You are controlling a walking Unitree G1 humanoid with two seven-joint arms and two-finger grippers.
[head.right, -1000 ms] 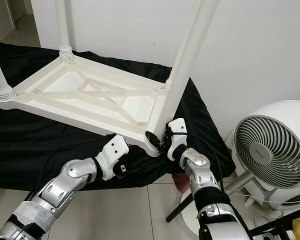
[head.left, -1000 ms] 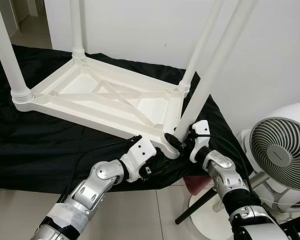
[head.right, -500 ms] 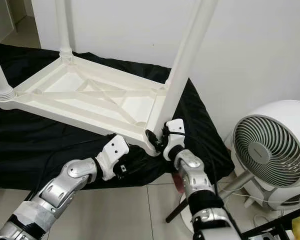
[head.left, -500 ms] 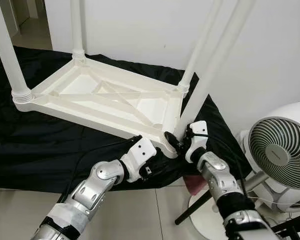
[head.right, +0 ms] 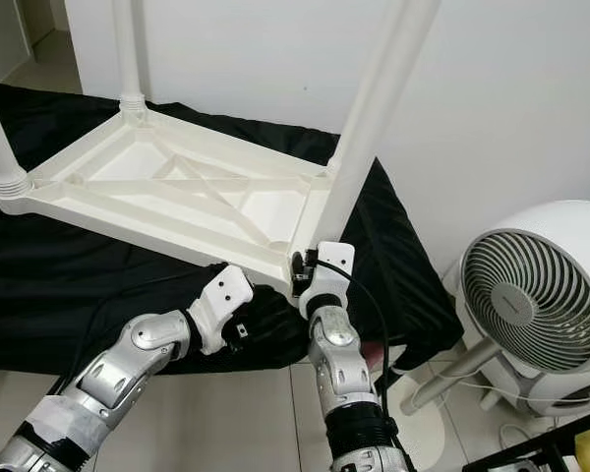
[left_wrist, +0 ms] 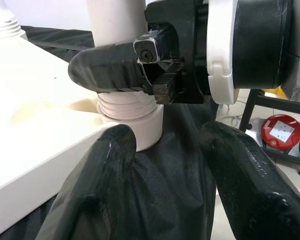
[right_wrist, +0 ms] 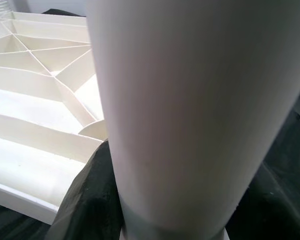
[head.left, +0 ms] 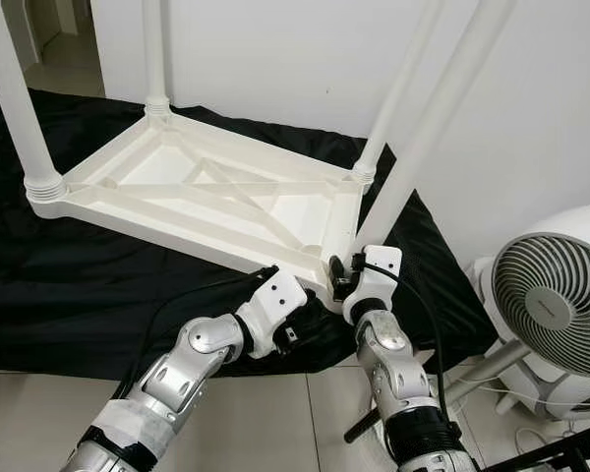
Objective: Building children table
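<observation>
Left wrist view: right gripper [left_wrist: 140,75] clamps the table leg [left_wrist: 117,20] just above its socket.

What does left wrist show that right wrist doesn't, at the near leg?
Left wrist alone: the right gripper clamped on the near table leg just above its threaded collar, the left gripper's own fingers apart below the corner, and a red object on the floor. Right wrist alone: the ribbed underside of the upturned tabletop. Both: that white leg, the black cloth and part of the tabletop.
</observation>
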